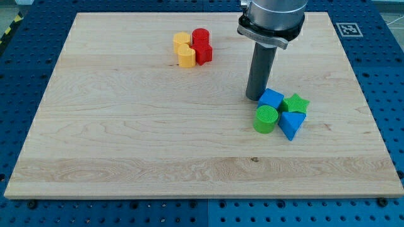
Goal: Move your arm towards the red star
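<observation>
The red star lies near the view's top, left of centre, touching a red cylinder above it and a yellow block on its left. Another yellow block sits above that one. My tip rests on the wooden board, to the right of and below the red star, well apart from it. The tip stands just left of the blue block.
A cluster lies right of centre: the blue block, a green star, a green cylinder and a blue triangle. The arm's grey body hangs over the board's top right.
</observation>
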Controlling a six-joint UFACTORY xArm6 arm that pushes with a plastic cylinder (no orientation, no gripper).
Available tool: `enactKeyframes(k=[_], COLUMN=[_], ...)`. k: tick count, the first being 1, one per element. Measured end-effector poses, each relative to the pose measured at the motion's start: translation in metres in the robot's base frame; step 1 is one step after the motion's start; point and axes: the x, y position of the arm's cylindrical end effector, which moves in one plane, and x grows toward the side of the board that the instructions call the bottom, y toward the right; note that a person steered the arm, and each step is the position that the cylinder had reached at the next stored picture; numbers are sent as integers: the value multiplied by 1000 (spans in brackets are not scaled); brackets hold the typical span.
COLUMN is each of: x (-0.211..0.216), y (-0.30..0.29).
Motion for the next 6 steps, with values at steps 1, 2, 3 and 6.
enactKeyframes(k=[1,2,3,6], x=[0,-21,-64,-62], y=[0,-11,-47,-71])
